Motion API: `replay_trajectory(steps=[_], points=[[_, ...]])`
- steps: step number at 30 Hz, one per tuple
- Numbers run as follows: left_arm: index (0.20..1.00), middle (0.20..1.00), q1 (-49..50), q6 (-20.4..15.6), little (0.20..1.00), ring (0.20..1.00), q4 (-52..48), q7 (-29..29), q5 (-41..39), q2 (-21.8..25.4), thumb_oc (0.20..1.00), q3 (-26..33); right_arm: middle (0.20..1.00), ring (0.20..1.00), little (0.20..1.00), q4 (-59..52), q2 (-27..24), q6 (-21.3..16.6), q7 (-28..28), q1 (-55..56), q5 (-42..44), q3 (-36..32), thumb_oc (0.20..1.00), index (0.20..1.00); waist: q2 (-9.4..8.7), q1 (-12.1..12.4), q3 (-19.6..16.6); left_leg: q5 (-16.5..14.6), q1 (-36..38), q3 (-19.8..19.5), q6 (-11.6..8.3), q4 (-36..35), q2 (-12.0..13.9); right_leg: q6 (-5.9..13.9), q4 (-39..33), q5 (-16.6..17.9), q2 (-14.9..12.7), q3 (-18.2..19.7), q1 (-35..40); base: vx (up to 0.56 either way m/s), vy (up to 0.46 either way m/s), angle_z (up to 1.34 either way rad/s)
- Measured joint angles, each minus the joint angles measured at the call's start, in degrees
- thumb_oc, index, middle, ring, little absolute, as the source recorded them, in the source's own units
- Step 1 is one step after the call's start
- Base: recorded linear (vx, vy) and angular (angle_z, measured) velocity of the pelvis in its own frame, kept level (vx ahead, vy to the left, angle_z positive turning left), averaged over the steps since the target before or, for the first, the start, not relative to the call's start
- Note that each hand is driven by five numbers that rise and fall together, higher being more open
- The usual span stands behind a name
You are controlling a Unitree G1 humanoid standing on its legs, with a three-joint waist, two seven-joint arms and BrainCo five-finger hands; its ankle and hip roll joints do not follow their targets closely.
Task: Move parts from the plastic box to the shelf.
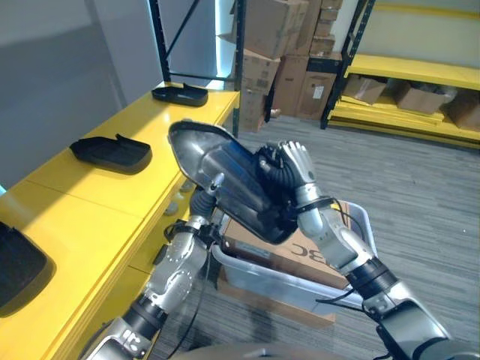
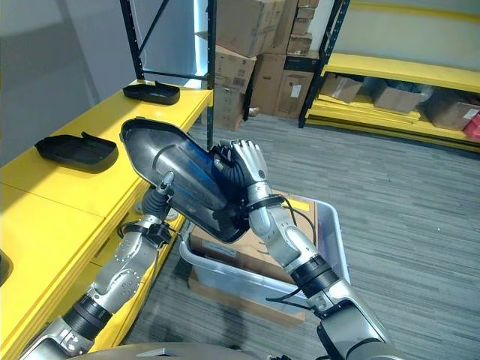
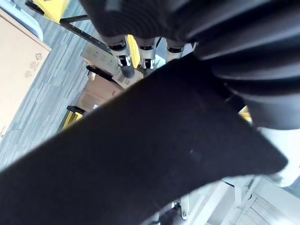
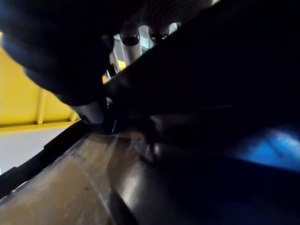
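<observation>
A large glossy dark part with a rounded shell shape hangs in the air, above the clear plastic box and beside the yellow shelf. My left hand is spread open around its lower edge from below, thumb over the inner face and fingers past the rim. My right hand clasps the part's right end, fingers curled over its edge. A cardboard box lies in the plastic box. Three black parts rest on the shelf.
A black rack post rises at the shelf's far end. Stacked cardboard boxes stand behind on the grey carpet. Another rack with yellow shelves holds boxes at the back right. Bare shelf surface lies between the black parts.
</observation>
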Motion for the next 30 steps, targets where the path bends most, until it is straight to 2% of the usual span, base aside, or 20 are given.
replay_trajectory(steps=[1,5,9,16,21,22,23,24,26,30], points=[[0.2,0.2,-0.04,0.04,0.2,0.2,0.0,0.0,0.77,0.55,0.2,0.04,0.2,0.2,0.2,-0.05,-0.28,-0.6,0.42,0.0,0.71,0.0,0.2,0.2,0.02,-0.03,0.0,0.0,-0.1,-0.07,0.0,0.0,0.01,-0.01,0.0,-0.02,0.01,-0.12,-0.05,-0.02,-0.007,0.03],[0.2,0.2,-0.47,0.4,0.2,0.2,0.03,1.26,6.75,2.16,0.2,0.38,0.2,0.2,0.2,-0.91,-0.49,-0.8,1.29,0.0,3.74,-0.03,0.2,0.2,0.1,-0.05,0.01,0.05,-0.36,-0.46,0.01,0.0,0.02,-0.03,0.0,-0.07,-0.01,-0.56,-0.08,-0.02,-0.004,0.05],[0.2,0.2,-0.47,0.47,0.2,0.2,0.02,2.49,8.04,2.58,0.2,2.89,0.2,0.2,0.2,-4.18,-0.91,-1.86,1.88,0.02,5.06,-0.03,0.2,0.2,0.51,0.09,0.22,0.06,-0.39,-0.54,0.0,0.0,-0.01,-0.01,0.0,-0.12,-0.04,-0.61,-0.08,0.0,0.0,0.01],[0.2,0.2,-0.46,0.89,0.2,0.2,0.05,5.04,9.74,2.8,0.2,5.95,0.2,0.2,0.2,-8.15,-0.84,-2.51,7.26,1.95,11.46,1.07,0.2,0.2,0.68,0.08,0.28,0.26,-0.46,-0.55,-0.31,0.0,-0.13,0.03,0.0,-0.15,-0.13,-0.61,-0.12,-0.01,0.006,0.0],[0.2,0.2,-0.46,0.9,0.2,0.2,0.05,5.55,14.35,3.89,0.2,7.64,0.2,0.2,0.2,-8.41,-1.58,-2.51,10.62,2.02,17.12,2.12,0.2,0.2,0.76,0.13,0.28,0.25,-0.6,-0.44,-0.31,0.0,-0.22,0.04,0.01,-0.15,-0.25,-0.63,-0.31,-0.04,0.05,-0.01],[0.2,0.2,-0.46,0.88,0.2,0.2,0.04,5.76,14.75,3.78,0.2,7.95,0.395,0.395,0.395,-8.66,-2.26,-2.51,11.27,1.93,17.49,2.35,0.395,0.395,0.75,0.27,0.27,0.25,-0.64,-0.44,-0.31,0.0,-0.24,0.05,0.01,-0.14,-0.26,-0.67,-0.31,-0.05,0.047,0.0],[0.2,0.2,-0.46,0.84,0.2,0.2,0.05,6.0,14.78,3.8,0.2,8.01,0.523,0.523,0.523,-9.31,-3.3,-2.51,11.79,1.76,17.54,2.64,0.523,0.523,0.75,0.44,0.28,0.25,-0.69,-0.43,-0.31,0.0,-0.28,0.07,0.02,-0.13,-0.29,-0.68,-0.38,-0.05,0.063,0.0],[0.2,0.2,-0.44,0.83,0.2,0.2,0.12,6.11,15.39,3.85,0.2,8.24,1.0,1.0,1.0,-11.48,-6.05,-2.74,12.85,1.32,17.6,3.2,1.0,1.0,0.7,0.69,0.29,0.25,-0.77,-0.28,-0.32,0.02,-0.34,0.13,0.03,-0.1,-0.42,-0.64,-0.64,-0.07,0.092,-0.07],[0.2,0.2,-0.36,0.8,0.2,0.2,0.14,6.17,17.18,3.99,0.2,10.54,1.0,1.0,1.0,-13.89,-7.76,-4.58,14.99,1.04,18.02,3.41,1.0,1.0,0.53,0.77,0.28,0.24,-1.32,0.23,-0.31,0.02,-0.4,0.16,0.21,0.11,-0.44,-0.38,-1.39,-0.08,0.125,-0.1],[0.2,0.2,-0.35,0.94,0.2,0.2,1.64,6.42,21.47,4.25,0.2,12.43,1.0,1.0,1.0,-17.01,-6.92,-8.12,16.79,2.59,19.6,2.86,1.0,1.0,0.27,0.51,0.42,0.2,-1.56,0.93,-0.09,0.03,-0.79,0.05,0.39,0.7,-0.71,0.74,-2.07,-0.05,0.103,-0.11]])
